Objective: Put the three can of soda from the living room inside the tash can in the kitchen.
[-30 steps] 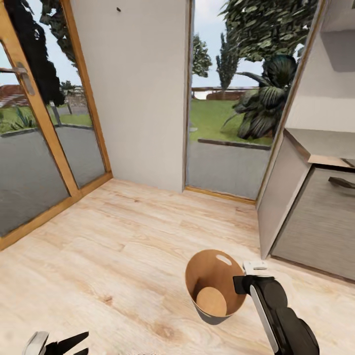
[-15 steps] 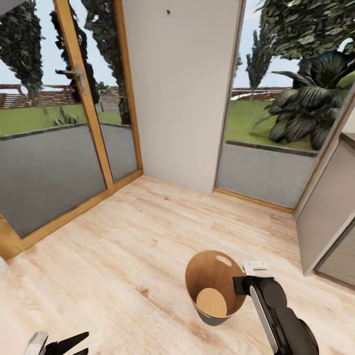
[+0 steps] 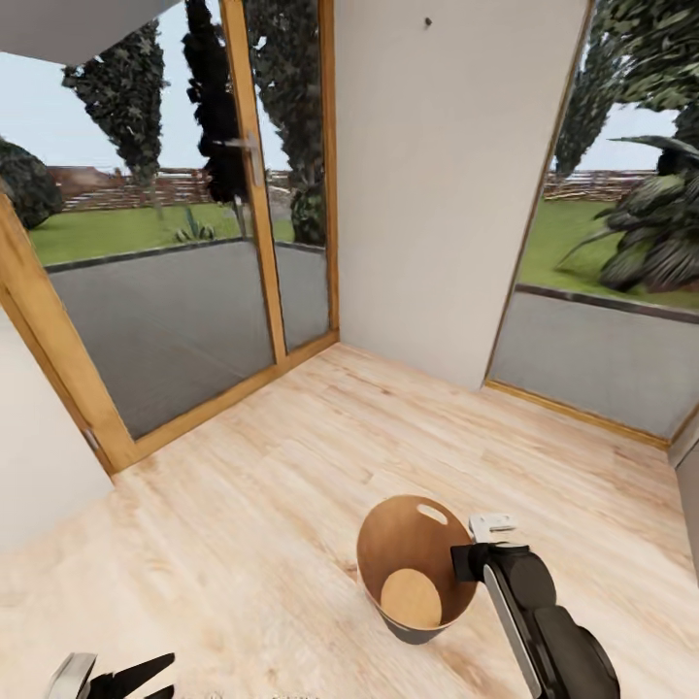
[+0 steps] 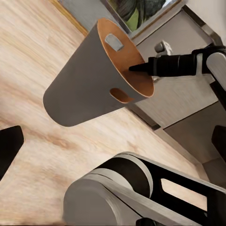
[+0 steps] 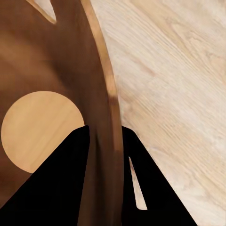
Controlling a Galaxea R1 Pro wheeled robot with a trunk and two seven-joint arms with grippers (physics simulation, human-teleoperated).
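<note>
The tash can [image 3: 403, 544], grey outside and coppery-brown inside, hangs just above the wood floor at the lower middle of the head view. Its pale round bottom shows and nothing lies in it. My right gripper [image 3: 471, 561] is shut on the bin's rim, one finger inside and one outside, as the right wrist view shows of the gripper [image 5: 104, 155] and the bin wall [image 5: 47, 56]. The left wrist view sees the tilted bin [image 4: 80, 89] from the side with the right gripper [image 4: 141, 68] at its rim. My left gripper [image 3: 116, 677] stands open and holds nothing. The cans of soda are out of view.
Wood-framed glass doors [image 3: 252, 243] fill the left, a white wall [image 3: 437, 194] stands ahead, and a tall window [image 3: 602, 320] is at the right. A grey cabinet edge [image 3: 689, 466] shows at the far right. Pale plank floor [image 3: 243, 505] lies open around the bin.
The camera has swung left: doors, wall and window slid right and the grey cabinet almost left the head view. The bin stays in the right gripper, at the same spot in view.
</note>
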